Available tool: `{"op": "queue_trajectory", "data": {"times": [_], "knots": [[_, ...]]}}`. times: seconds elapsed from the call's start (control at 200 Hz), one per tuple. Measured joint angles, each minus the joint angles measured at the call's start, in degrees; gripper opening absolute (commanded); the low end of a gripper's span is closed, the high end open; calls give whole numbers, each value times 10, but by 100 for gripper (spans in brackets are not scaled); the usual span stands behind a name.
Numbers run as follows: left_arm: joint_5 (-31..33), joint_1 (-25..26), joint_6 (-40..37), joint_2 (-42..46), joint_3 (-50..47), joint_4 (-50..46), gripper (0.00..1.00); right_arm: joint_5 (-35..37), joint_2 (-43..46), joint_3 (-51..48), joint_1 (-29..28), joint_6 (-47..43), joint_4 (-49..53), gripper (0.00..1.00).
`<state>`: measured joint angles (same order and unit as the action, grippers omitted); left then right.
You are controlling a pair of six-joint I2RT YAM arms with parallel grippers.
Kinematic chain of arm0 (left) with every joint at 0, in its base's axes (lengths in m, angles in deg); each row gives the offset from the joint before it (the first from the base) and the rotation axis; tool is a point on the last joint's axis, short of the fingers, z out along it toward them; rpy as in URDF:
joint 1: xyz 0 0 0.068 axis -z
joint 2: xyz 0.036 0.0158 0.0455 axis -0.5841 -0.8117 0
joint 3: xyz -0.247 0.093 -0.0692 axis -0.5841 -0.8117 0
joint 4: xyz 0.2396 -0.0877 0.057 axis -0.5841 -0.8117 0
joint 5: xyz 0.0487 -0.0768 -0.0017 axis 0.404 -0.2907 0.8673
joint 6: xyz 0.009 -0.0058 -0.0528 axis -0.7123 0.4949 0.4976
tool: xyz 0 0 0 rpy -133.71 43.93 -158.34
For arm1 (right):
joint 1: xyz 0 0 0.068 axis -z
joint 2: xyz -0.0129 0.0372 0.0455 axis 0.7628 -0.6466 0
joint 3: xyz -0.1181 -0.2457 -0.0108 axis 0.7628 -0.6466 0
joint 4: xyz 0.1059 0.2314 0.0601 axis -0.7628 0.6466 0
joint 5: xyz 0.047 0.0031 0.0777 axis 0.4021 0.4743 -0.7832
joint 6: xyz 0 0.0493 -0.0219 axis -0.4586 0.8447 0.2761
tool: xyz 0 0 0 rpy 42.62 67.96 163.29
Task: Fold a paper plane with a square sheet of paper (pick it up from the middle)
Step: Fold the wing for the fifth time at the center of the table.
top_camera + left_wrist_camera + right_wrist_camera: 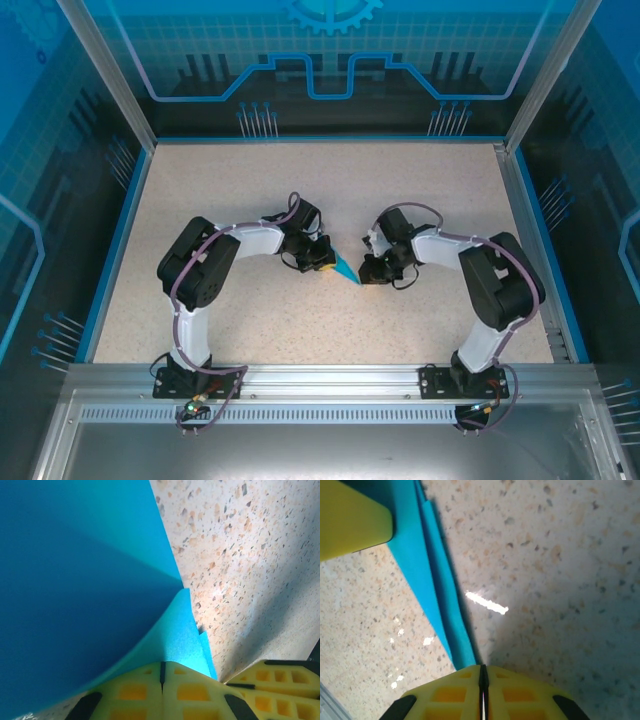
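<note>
The sheet of paper is bright cyan-blue, folded into a narrow pointed shape, and lies mid-table between the two grippers. My left gripper is shut on its wider end. In the left wrist view the paper curves up and away from the shut left gripper, and the right gripper's yellow fingers show at the lower right. My right gripper is slightly open at the pointed end. In the right wrist view the paper runs as a slim strip to the slightly open right gripper. One of the left gripper's yellow fingers sits at the strip's far end.
The speckled beige table is bounded by a blue rim and transparent walls on the left, right and far sides. An aluminium rail carrying both arm bases runs along the near edge. Both arms bend inward towards the centre.
</note>
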<state>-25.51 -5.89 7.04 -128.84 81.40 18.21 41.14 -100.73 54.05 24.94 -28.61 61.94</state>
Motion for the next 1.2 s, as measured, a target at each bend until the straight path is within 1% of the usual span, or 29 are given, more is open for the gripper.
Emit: {"op": "queue_trajectory", "data": {"times": [0.12,0.2,0.37,0.495,0.63,0.805,0.995,1.105,1.201], "knots": [[0,0,0,0,0,-1,3,1,38,4,-12,8,-1,13],[0,0,0,0,2,-2,3,-1,40,16,-24,12,-8,13],[0,0,-10,-3,7,-9,3,-12,-15,50,-52,19,-22,11],[0,0,-11,-3,7,-10,3,-15,-52,54,-53,21,-26,10],[0,0,-11,-3,7,-10,2,-16,-63,52,-51,21,-29,8],[0,0,-11,-3,7,-10,2,-36,-58,21,-38,23,-68,6],[0,0,-13,-4,8,-11,2,-55,-20,-54,-22,30,-145,5],[0,0,-15,-5,11,-15,2,-60,9,-89,-12,34,-152,5],[0,0,-19,-6,14,-18,2,-59,28,-98,-8,36,-134,6]]}}
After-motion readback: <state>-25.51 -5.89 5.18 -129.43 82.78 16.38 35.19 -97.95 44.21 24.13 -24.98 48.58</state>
